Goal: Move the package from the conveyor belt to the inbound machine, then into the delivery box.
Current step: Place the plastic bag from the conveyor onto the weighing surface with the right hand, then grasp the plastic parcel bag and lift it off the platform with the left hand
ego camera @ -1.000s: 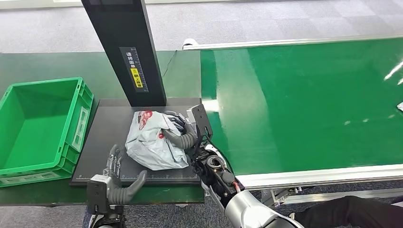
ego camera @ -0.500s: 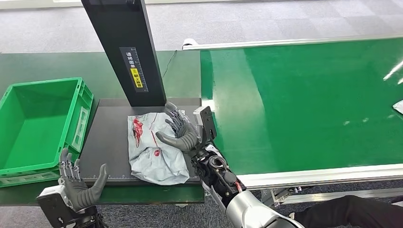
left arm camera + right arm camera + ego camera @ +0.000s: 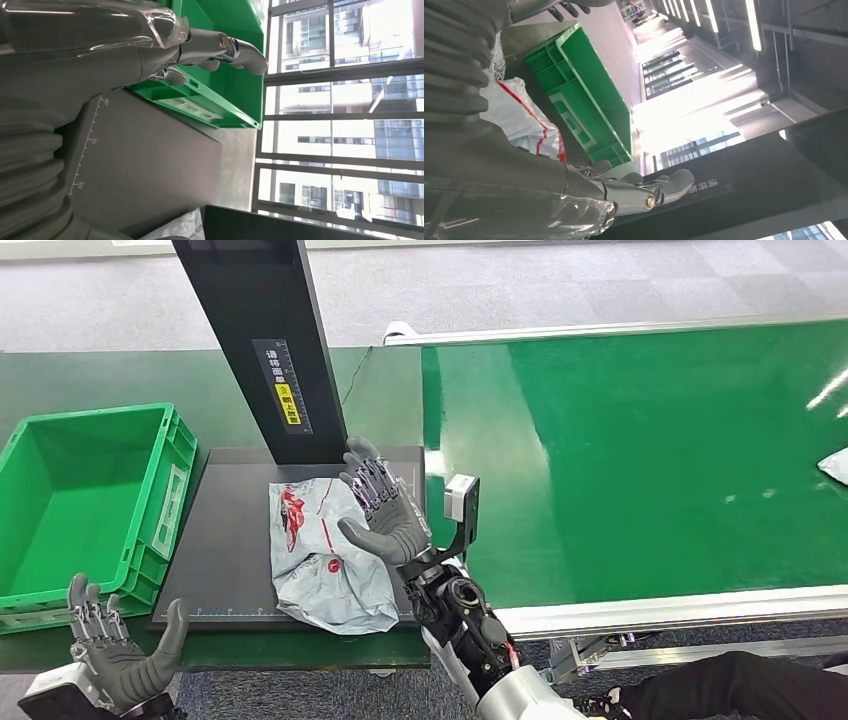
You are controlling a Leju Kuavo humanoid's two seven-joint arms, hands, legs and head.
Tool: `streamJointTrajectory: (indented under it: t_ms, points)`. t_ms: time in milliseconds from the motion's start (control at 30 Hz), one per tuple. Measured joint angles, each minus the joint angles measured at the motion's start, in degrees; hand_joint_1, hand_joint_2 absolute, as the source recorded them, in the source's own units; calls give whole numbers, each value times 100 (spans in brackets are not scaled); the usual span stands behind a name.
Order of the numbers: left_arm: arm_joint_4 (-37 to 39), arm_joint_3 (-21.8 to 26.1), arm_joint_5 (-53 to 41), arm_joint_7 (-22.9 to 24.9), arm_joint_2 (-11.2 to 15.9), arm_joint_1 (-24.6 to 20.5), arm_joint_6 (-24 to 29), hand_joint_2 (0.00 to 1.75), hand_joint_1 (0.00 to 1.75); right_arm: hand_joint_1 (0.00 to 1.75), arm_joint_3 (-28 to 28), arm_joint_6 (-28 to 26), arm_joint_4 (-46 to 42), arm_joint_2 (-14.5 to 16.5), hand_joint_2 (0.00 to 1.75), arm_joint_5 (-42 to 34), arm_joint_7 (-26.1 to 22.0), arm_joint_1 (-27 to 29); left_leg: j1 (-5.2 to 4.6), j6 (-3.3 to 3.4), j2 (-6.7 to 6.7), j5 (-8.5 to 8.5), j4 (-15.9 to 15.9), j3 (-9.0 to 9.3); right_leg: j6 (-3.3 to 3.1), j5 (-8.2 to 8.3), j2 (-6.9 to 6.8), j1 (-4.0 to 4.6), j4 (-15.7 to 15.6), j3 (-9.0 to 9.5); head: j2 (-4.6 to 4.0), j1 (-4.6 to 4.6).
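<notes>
At the far left of the head view, the robot's left hand (image 3: pixel 120 660) hangs low in front of the dark green worktop (image 3: pixel 90 375), palm up, fingers spread apart and holding nothing. Just above it sits the bright green rectangular plastic delivery box (image 3: pixel 85 500), resting on the worktop beside the inbound machine. In the left wrist view the same box (image 3: pixel 220 75) lies beyond the hand's extended fingers (image 3: pixel 240 50).

The inbound machine has a flat black scanning plate (image 3: pixel 225 540) with a ruled scale along its near edge, and a tall black column (image 3: pixel 265 340) with a yellow label rising from its far side. The crumpled grey plastic package with red print (image 3: pixel 325 555) lies on the plate, toward its right half, its near corner reaching the plate's front edge.

The robot's right hand (image 3: pixel 385 510) hovers over the package's right side, fingers splayed and pointing up toward the column, gripping nothing; whether the palm touches the bag cannot be told. In the right wrist view the package (image 3: pixel 519 120) lies below the hand.

To the right stretches the wide glossy green conveyor belt (image 3: pixel 650 460), with a small pale item (image 3: pixel 835 465) at its far right edge.
</notes>
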Motion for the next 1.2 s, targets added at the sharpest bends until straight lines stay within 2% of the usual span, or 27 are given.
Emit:
streamJointTrajectory:
  t_ms: [433, 567, 667, 800, 900, 1033, 1200]
  points:
    - [-94, 81, -2, -28, -33, 32, 12, 175, 0, 0, -15, 92, -227, -2, 175, -52, -74, 126, 0, 0, 0, 0, 0, 2, -1, 1, 0, 1, 0, 0, -1, 0]
    - [-260, 98, -200, -12, -50, 137, -48, 175, 0, 0, -89, 152, -798, -26, 175, -221, -122, 642, 0, 0, -4, -1, 0, -1, 0, -2, -4, 0, -1, -1, -1, 0]
    - [-288, -17, -735, 228, -36, 140, -282, 175, 0, 0, -222, 97, -1391, -66, 175, -309, -80, 1114, -1, 0, -9, -3, 0, -2, 1, -3, -6, 0, -3, -3, -1, 0]
    - [-25, -630, -1911, 862, 30, -101, -1046, 175, 0, 0, -449, 22, -1879, -88, 175, -500, -5, 1523, -10, 1, -16, -3, 2, 3, 2, -4, -12, -3, -6, -1, -1, -1]
    - [714, -1601, -2889, 1203, 95, -641, -1458, 175, 0, 0, -753, 70, -1994, -80, 175, -835, 36, 1752, -14, 5, -36, 1, 2, 3, 2, -1, -33, -8, -6, 12, 0, 1]
    - [1888, -2566, -2975, 1214, 128, -1495, -1271, 175, 0, 0, -1015, 171, -2119, -64, 175, -836, 2, 2029, -14, 4, -16, 1, 3, 10, -3, 7, -23, -9, -5, 12, -1, -2]
    - [3036, -3132, -2893, 1196, 161, -2402, -1190, 175, 0, 0, -1221, 142, -2458, -38, 175, -844, 3, 2321, -11, 2, -14, 4, 1, 8, -3, 7, -17, -5, -3, 10, -1, -2]
